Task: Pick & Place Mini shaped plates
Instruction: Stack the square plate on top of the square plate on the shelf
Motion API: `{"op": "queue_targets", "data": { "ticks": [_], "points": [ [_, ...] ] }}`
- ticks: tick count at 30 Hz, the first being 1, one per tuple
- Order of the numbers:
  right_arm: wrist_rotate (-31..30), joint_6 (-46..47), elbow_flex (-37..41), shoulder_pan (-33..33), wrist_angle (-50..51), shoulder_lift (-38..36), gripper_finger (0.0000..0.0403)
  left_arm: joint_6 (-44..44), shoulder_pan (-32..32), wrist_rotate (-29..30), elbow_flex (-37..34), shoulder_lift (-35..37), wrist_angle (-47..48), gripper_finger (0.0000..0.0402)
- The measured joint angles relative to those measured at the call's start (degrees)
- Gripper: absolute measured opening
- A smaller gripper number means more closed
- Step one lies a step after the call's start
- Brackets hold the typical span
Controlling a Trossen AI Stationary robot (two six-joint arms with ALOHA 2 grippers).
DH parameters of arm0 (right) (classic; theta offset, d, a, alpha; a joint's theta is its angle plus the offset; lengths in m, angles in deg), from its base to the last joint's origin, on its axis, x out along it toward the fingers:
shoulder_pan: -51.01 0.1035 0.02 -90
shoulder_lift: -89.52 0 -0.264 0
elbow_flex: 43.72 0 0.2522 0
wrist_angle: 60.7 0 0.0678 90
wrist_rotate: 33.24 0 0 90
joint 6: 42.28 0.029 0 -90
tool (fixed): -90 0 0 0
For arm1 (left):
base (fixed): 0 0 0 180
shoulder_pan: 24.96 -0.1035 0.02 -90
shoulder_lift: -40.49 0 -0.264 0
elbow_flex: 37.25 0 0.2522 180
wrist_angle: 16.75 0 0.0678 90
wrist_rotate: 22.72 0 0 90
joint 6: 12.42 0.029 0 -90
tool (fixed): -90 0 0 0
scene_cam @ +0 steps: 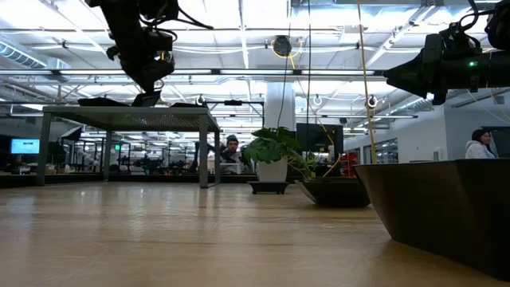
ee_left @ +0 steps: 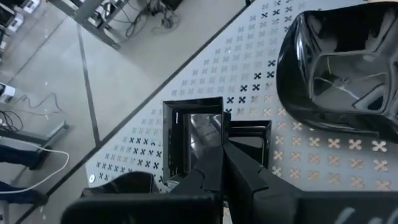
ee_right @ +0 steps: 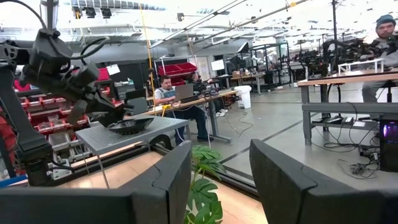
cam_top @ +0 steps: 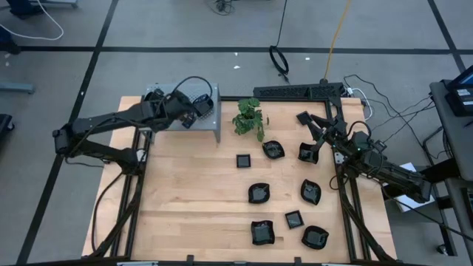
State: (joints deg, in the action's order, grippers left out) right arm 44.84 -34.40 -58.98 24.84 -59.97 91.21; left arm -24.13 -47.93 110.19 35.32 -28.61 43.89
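High view: a wooden table stands on grey floor. Eight mini shaped plates lie flat, scattered across its right half. The left gripper, over the grey perforated box, clamps a square plate. The right gripper stands part open, empty.

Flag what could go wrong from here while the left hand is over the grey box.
1. The left hand seems to pinch a square plate by its rim only, so it may tilt or slip on release.
2. It hangs near the grey box edge and a roundish plate, so it could fall off or knock that one.
3. The open right hand waits near the plant; lowering may brush leaves.
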Motion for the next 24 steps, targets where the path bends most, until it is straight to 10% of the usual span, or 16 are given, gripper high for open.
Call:
{"op": "queue_targets", "data": {
  "ticks": [24],
  "points": [
    [-0.01,0.00,0.01,0.02,-0.01,0.00,0.0153,1.07,0.01,-2.44,0.00,0.00,1.39,0.0024]
  ]
}}
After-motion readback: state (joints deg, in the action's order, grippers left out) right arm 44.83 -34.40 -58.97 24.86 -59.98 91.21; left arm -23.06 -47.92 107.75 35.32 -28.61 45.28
